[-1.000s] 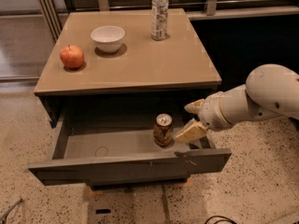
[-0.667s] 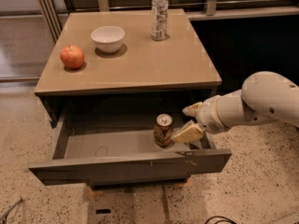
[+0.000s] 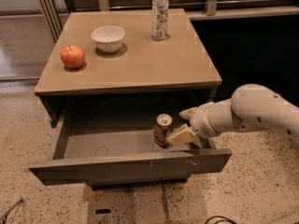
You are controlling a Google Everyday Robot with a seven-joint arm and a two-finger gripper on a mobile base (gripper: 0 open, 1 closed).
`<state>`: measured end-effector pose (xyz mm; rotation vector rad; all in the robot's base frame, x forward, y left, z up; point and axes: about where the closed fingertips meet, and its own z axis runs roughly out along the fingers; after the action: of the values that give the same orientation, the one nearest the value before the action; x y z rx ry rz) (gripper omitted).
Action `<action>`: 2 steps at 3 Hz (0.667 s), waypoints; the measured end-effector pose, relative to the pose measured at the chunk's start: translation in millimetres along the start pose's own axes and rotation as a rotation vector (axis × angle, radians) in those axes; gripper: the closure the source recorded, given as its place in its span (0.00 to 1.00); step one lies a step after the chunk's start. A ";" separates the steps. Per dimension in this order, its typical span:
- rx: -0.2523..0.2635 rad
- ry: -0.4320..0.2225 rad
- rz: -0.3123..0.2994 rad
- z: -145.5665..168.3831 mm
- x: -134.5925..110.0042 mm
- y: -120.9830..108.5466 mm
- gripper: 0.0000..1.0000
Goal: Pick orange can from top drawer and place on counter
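Note:
The orange can [image 3: 162, 129] stands upright on the floor of the open top drawer [image 3: 107, 146], toward its right side. My gripper [image 3: 185, 124] reaches into the drawer from the right, at the can's height. It is open, with one fingertip [image 3: 181, 135] at the can's lower right side and the other behind and apart from the can. The can is not held. The tan counter [image 3: 135, 62] lies above the drawer.
On the counter stand a red apple [image 3: 72, 56] at the left, a white bowl [image 3: 108, 38] behind it and a clear plastic bottle [image 3: 160, 14] at the back. The drawer's front panel [image 3: 131, 168] juts out over a speckled floor.
My gripper and arm have moved a little to the left, closer to the can. The can has not moved.

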<state>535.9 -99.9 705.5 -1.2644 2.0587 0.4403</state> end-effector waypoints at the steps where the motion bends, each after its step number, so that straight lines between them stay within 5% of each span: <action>1: 0.007 -0.007 0.006 17.8 3.3 -3.6 0.31; 2: 0.005 -0.020 0.001 34.0 -0.9 -6.4 0.25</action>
<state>554.3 -82.2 682.1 -1.2513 2.0423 0.4458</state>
